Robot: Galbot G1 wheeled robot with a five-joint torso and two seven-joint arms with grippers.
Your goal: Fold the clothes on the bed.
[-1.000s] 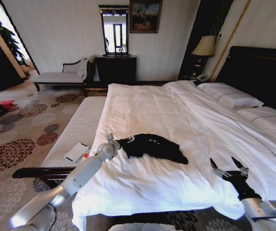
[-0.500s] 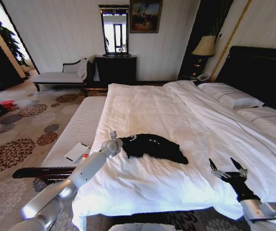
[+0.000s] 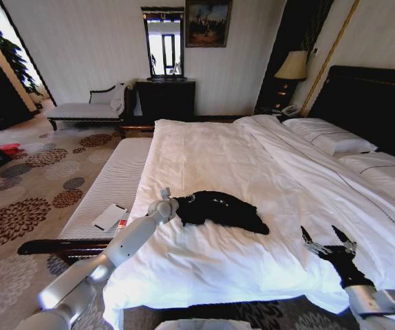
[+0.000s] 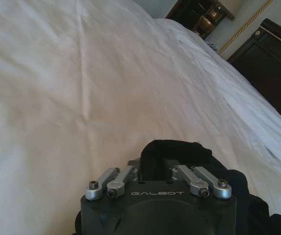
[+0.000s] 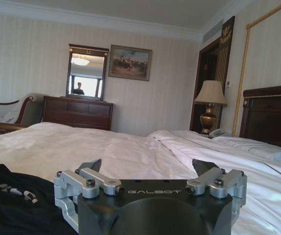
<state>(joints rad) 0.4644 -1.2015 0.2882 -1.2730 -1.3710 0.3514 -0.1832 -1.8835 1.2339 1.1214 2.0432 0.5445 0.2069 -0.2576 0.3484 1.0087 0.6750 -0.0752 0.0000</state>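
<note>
With folding barely begun, the left pincer grips the left edge of the crumpled clothes on the bed, the right pincer wide open nearby.

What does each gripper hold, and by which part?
Left gripper is shut on the T-shirt at its left edge. Right gripper is open, holding nothing.

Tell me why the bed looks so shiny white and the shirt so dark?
Head view: bright light washes the bed sheets pale, and the black T-shirt shows few folds. Left wrist view: the left gripper is a dark shape against dull beige-grey sheet.
</note>
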